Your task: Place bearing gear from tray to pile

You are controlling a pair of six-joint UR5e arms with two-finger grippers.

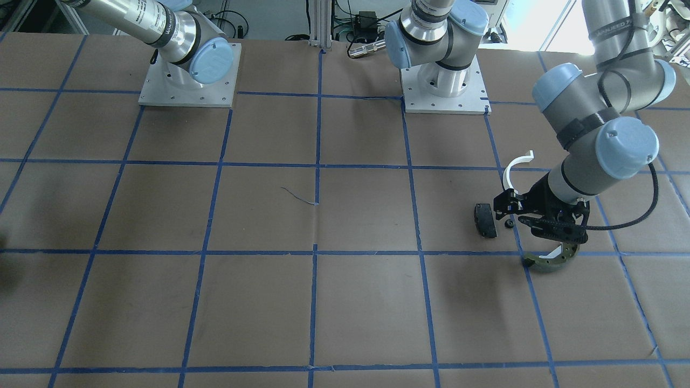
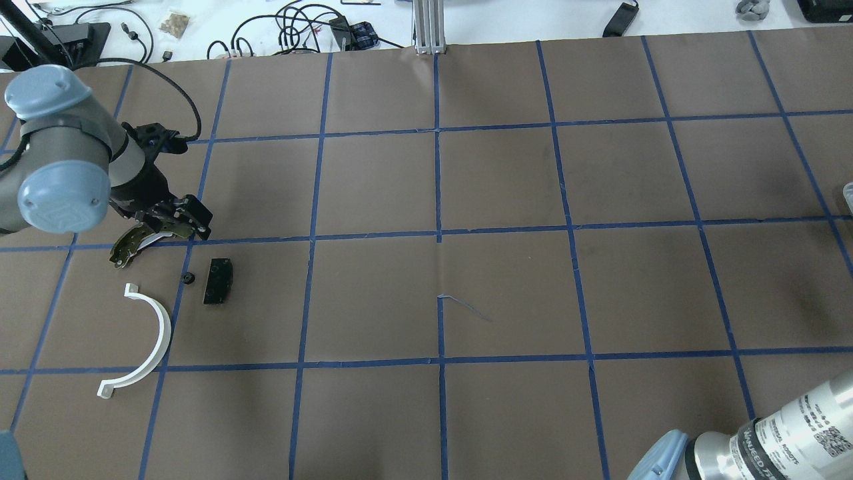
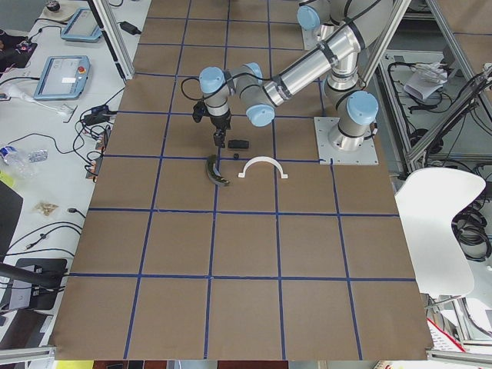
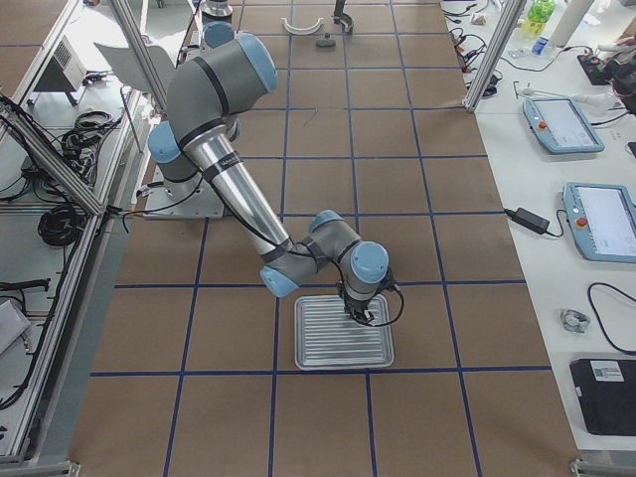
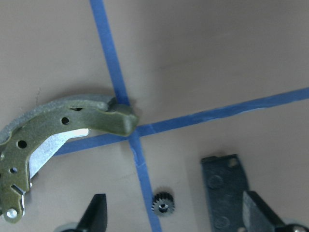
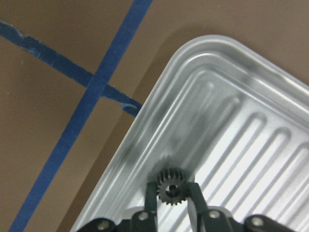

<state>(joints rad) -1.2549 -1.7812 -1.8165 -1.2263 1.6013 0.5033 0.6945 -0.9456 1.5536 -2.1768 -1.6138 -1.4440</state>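
Observation:
My right gripper point(image 6: 170, 192) is shut on a small black bearing gear point(image 6: 170, 187) at a long edge of the ribbed silver tray point(image 6: 251, 121). It also shows over the tray point(image 4: 323, 348) in the exterior right view. The pile lies far off: a white half-ring point(image 2: 156, 333), a black pad point(image 2: 218, 281), an olive brake shoe point(image 2: 130, 243) and another small gear point(image 2: 188, 278). My left gripper point(image 5: 175, 198) is open and empty above that gear point(image 5: 163, 207), between the brake shoe point(image 5: 58, 130) and the pad point(image 5: 226, 188).
The table is brown paper with a grid of blue tape point(image 2: 438, 233). Both arm bases point(image 1: 444, 91) are bolted on at the robot's side. Cables and gear point(image 2: 300, 27) lie beyond the far edge.

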